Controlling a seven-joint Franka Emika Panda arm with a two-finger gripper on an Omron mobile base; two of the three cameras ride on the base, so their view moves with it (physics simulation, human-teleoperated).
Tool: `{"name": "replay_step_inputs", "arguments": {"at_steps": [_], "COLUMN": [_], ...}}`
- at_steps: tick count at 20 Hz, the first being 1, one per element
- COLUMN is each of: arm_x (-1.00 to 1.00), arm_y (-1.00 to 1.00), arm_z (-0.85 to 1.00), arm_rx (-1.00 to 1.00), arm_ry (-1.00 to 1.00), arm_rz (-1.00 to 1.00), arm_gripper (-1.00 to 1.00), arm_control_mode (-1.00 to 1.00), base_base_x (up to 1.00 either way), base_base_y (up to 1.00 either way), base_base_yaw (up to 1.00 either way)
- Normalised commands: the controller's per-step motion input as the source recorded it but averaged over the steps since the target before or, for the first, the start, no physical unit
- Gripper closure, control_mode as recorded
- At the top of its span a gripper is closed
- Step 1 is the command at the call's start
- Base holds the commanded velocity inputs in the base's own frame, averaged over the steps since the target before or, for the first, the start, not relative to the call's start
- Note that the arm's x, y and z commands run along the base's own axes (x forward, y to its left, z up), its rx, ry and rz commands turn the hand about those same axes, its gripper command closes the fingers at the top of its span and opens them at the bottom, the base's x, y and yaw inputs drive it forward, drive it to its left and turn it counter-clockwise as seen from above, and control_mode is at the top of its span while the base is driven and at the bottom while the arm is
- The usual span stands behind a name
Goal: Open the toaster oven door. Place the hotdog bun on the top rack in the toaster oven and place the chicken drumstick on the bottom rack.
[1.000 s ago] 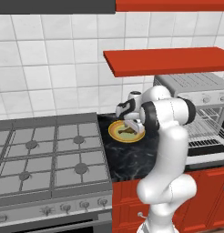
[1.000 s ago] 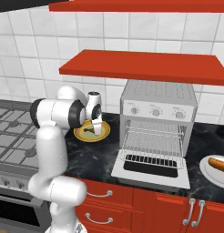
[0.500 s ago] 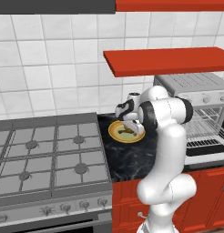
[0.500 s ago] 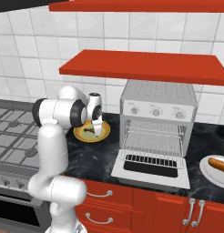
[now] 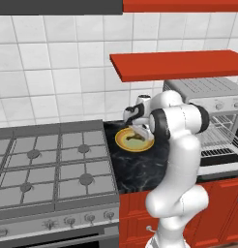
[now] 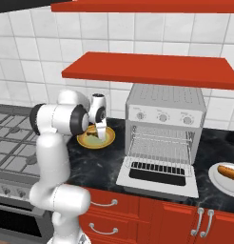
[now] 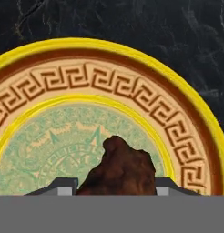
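Fingertips of the gripper point(image 7: 114, 185) flank the chicken drumstick point(image 7: 119, 169) at the hand view's bottom centre, on the yellow plate point(image 7: 186, 113); whether they clamp it I cannot tell.

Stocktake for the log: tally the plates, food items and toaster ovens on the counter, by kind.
Plates: 2, the yellow plate and the white plate
Food items: 2, the chicken drumstick and the hotdog bun
Toaster ovens: 1, the toaster oven
Total: 5
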Motion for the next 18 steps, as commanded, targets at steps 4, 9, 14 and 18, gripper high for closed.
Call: {"name": "replay_step_inputs", "arguments": {"at_steps": [4, 9, 14, 18], "arm_x": [-0.76, -0.98, -0.82, -0.86], "arm_y": [-0.04, -0.30, -0.59, -0.56], "arm_z": [0.79, 0.64, 0.49, 0.40], "arm_rx": [0.03, 0.07, 0.05, 0.03], "arm_ry": [0.00, 0.00, 0.00, -0.01], "arm_rz": [0.01, 0.11, 0.22, 0.25], "arm_gripper": [1.00, 1.00, 1.00, 1.00], "arm_control_mode": [-1.00, -1.00, -1.00, -1.00], "base_base_x": [0.00, 0.00, 0.00, 0.00], "base_base_y": [0.00, 0.00, 0.00, 0.00], "base_base_yaw": [0.00, 0.00, 0.00, 0.00]}}
